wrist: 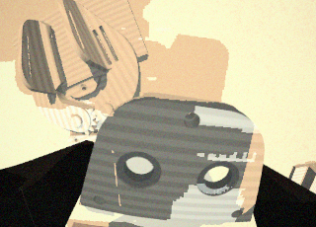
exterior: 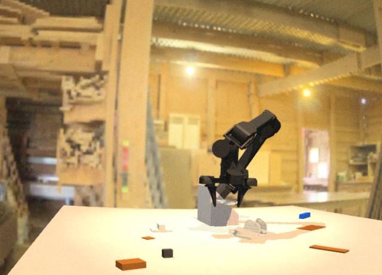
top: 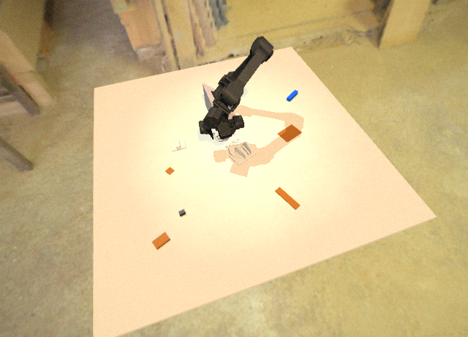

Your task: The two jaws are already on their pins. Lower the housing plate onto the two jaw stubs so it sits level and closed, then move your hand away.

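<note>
The grey housing plate (wrist: 165, 138) (exterior: 227, 201), with two large round holes, is held between the fingers of my gripper (exterior: 226, 204) (wrist: 174, 162), flat or nearly so and well above the table. In the top view the arm hides most of it. The jaw assembly (top: 240, 152) (exterior: 255, 228) stands on the table, in front and to the right of my gripper in the top view. Its two jaws (wrist: 39, 56) (wrist: 84, 35) stand up like fins, side by side, at the wrist view's upper left. The held plate is not over them. The stubs are too small to make out.
A tall wedge block (exterior: 212, 212) (top: 206, 97) stands close behind my gripper. A small pale stand (top: 178, 145) (exterior: 160, 226) (wrist: 304, 175) is to the left. Orange pieces (top: 289, 132) (top: 287, 198) (top: 161, 240) (top: 170, 170), a black cube (top: 182, 213) and a blue block (top: 292, 95) lie around.
</note>
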